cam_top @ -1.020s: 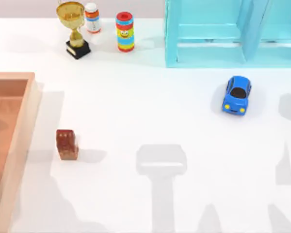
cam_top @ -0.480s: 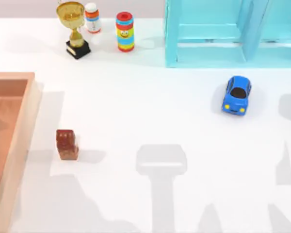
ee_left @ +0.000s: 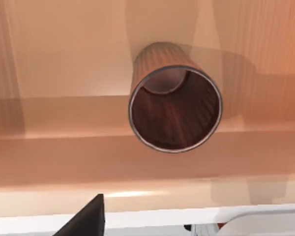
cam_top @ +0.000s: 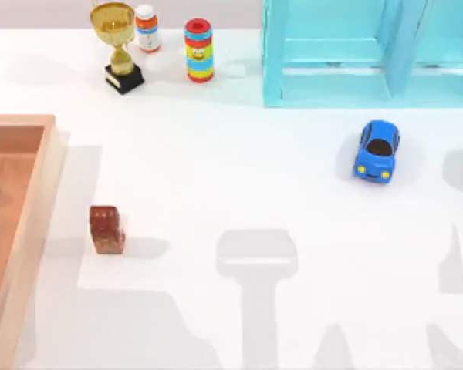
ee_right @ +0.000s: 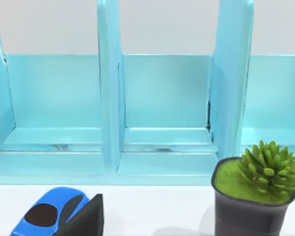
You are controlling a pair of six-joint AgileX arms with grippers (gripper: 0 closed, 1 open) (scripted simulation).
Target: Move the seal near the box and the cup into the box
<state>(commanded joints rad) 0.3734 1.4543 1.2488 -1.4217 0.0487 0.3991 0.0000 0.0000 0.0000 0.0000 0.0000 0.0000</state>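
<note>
Apparently cup upright inside box; seal beside box's right wall (both jaws' state: cannot tell); remaining: arms retreat.

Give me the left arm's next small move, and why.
Probably lift the left arm up clear of the box and stop. The cup appears to stand upright on the box's floor in the left wrist view, and the seal stands just beside the box's rim, so both goals look met.

Left pincer one dark finger edge visible, right pincer likewise
</note>
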